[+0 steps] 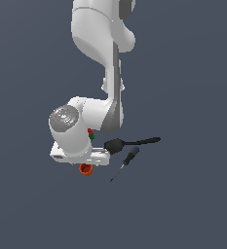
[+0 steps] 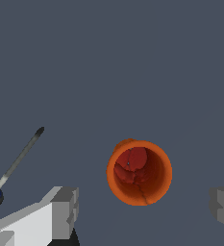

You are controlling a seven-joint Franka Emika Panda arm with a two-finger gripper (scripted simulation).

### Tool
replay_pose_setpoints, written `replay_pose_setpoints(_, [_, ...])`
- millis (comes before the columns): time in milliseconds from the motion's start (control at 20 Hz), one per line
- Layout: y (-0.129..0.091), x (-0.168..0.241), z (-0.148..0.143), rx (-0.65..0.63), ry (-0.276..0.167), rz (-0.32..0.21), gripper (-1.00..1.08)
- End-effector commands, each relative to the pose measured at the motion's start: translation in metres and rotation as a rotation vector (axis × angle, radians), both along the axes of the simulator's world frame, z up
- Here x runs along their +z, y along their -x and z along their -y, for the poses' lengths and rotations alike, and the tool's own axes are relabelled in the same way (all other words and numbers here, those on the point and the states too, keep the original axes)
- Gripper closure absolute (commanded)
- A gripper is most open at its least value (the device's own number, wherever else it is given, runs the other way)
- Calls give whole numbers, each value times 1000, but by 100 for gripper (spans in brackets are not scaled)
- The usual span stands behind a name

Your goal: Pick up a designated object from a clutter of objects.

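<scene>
A: Positioning over the target is the step in hand. In the wrist view the orange cup (image 2: pixel 139 172) lies between the two grey fingers (image 2: pixel 65 211) of the gripper (image 2: pixel 144 211), mouth toward the camera, darker red inside. The fingers stand wide apart with a gap on each side of the cup; nothing is held.

B: Where is the cup in the exterior view?

A: The arm leaves most of it in view. The cup (image 1: pixel 86 169) shows just under the gripper (image 1: pixel 85 163), on the grey floor (image 1: pixel 183 209). From the cup, the screwdriver (image 1: pixel 125 163) lies toward 3 o'clock, near but apart, and the black spatula (image 1: pixel 129 143) toward 2 o'clock. A sliver of the red-and-green cube (image 1: pixel 90 134) shows at 12 o'clock, against the arm's wrist.

B: Contact with the cup?

A: None visible. How high the fingertips sit above the floor cannot be judged from either view.

B: What does the next move call for?

A: As a judgement: a straight descent until the fingers flank the cup wall, then closure. The cup sits nearer one finger than the other, so a small sideways correction first would prevent a nudge. The screwdriver tip (image 2: pixel 39 130) lies outside the fingers and should not interfere. Grip lightly; a round, hollow wall may slip or roll.
</scene>
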State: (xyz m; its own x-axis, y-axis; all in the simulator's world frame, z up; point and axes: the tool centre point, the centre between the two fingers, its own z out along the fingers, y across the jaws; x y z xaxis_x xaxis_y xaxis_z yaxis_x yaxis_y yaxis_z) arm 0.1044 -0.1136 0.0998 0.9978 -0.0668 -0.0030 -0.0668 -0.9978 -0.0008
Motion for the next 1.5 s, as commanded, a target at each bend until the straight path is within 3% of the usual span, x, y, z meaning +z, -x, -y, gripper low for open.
replay_pose_setpoints(0, [-2,-8,3,1,1,2,-92])
replay_pose_setpoints(400, [-2,-14,4,1,1,1,-92])
replay_pose_setpoints(1100, [-3,-62,4,1,1,3,-92])
replay_pose_setpoints(1150, [-3,-62,4,1,1,3,108])
replay_pose_setpoints(1450, [-3,-62,4,1,1,3,108])
